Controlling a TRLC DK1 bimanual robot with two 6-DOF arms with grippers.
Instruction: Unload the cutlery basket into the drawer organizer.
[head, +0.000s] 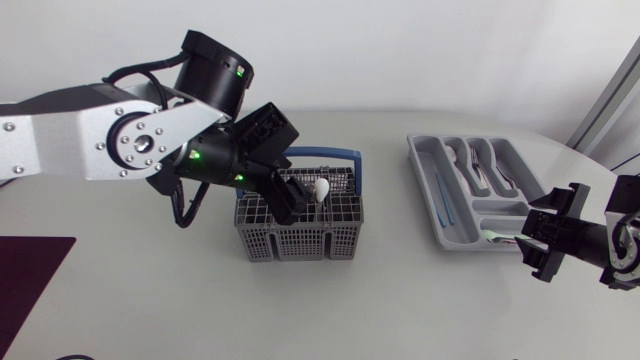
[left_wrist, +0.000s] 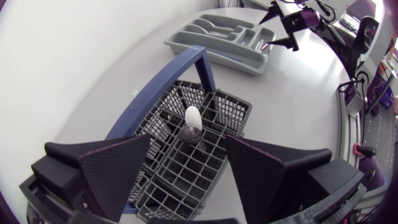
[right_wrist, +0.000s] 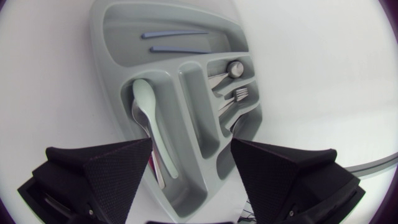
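Note:
The grey cutlery basket (head: 298, 232) with a blue handle (head: 322, 154) stands mid-table. One white-tipped utensil (head: 321, 188) stands upright in it. My left gripper (head: 297, 198) hangs open just above the basket, and the utensil (left_wrist: 193, 118) is ahead of its fingertips, untouched. The grey drawer organizer (head: 432, 190) lies to the right. My right gripper (head: 527, 244) is open at its near end, above a pale green spoon (right_wrist: 147, 106) lying in a compartment. Nothing is between either gripper's fingers.
Two thin blue sticks (right_wrist: 174, 35) lie in the organizer's long side compartment, and metal cutlery (right_wrist: 235, 94) lies in some of the others. The table's curved edge runs behind and to the right of the organizer (left_wrist: 217, 38).

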